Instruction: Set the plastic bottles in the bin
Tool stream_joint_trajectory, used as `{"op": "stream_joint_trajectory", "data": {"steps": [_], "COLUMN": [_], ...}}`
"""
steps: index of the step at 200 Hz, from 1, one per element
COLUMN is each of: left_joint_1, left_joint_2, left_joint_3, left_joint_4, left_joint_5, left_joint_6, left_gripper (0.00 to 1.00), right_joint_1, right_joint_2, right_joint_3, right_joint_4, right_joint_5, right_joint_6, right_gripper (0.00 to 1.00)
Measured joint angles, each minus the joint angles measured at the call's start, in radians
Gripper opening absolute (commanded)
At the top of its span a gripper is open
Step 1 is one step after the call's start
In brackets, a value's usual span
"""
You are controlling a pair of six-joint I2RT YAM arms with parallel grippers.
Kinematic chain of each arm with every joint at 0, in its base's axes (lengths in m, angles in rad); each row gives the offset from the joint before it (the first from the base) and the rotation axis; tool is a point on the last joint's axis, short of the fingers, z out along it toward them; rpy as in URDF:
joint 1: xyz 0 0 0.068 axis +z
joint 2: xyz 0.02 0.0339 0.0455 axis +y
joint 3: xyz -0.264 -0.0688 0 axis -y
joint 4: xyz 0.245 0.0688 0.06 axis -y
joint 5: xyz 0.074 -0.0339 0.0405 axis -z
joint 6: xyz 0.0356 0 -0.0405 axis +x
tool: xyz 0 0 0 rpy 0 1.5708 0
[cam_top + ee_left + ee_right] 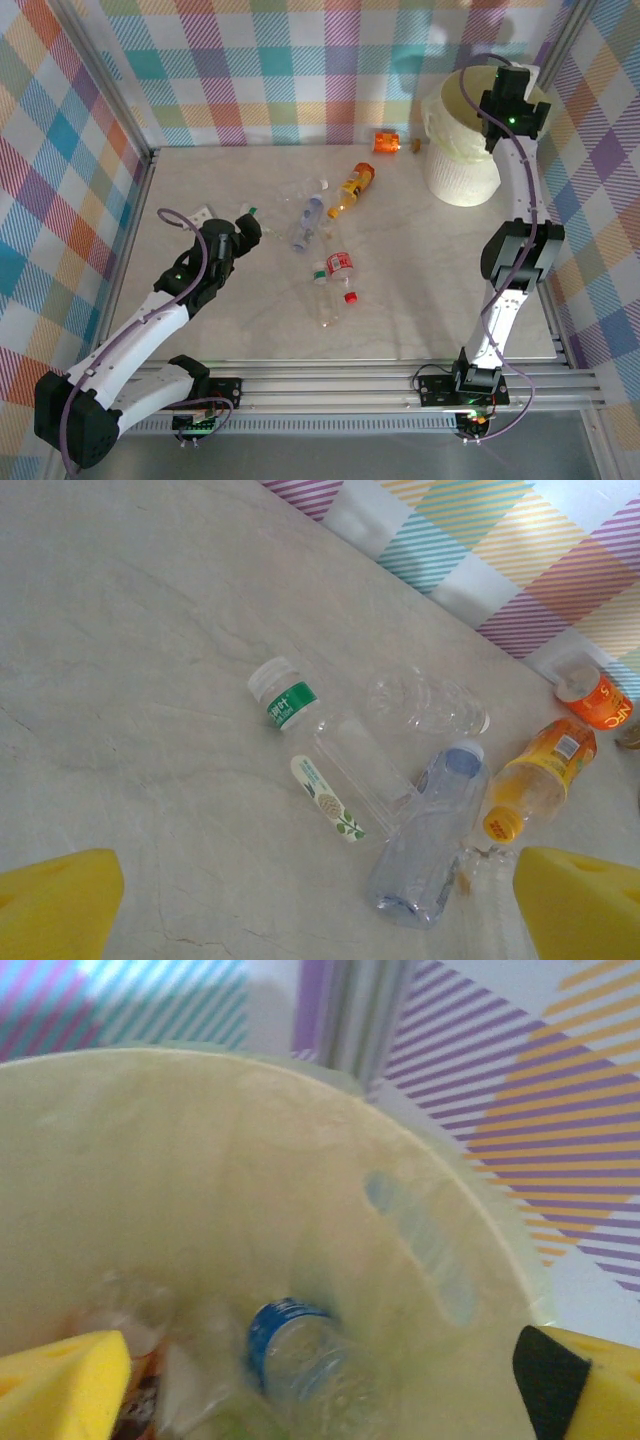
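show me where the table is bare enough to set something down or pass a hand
Bare: the near-right table between the red-labelled bottle and the right arm, and the far-left corner beyond the left gripper. Crowded: the middle, where the plastic bottles lie close together up to the orange bottle.

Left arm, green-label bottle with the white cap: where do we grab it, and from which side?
Pinch the green-label bottle across its label band, just below the cap, from straight above. It lies on its side, with bare table on both sides there; the clear body's other end crowds the blue-cap bottle.
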Motion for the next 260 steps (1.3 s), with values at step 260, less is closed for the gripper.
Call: {"op": "stream_joint_trajectory", "data": {"steps": [260], "left_joint_1": [0.015], "left_joint_2": [0.13], "left_joint_3": [-0.016], "left_joint_4": [0.051], "left_joint_5": [0.113], "left_joint_6": [-0.051], "left_gripper": [1.0], "right_joint_1": [0.579], "right_joint_2": [-0.233], "right_joint_3": [-0.814], "right_joint_4": [0.091], "right_joint_5": [-0.731], "right_joint_6": [0.351], "right_gripper": [1.0]}}
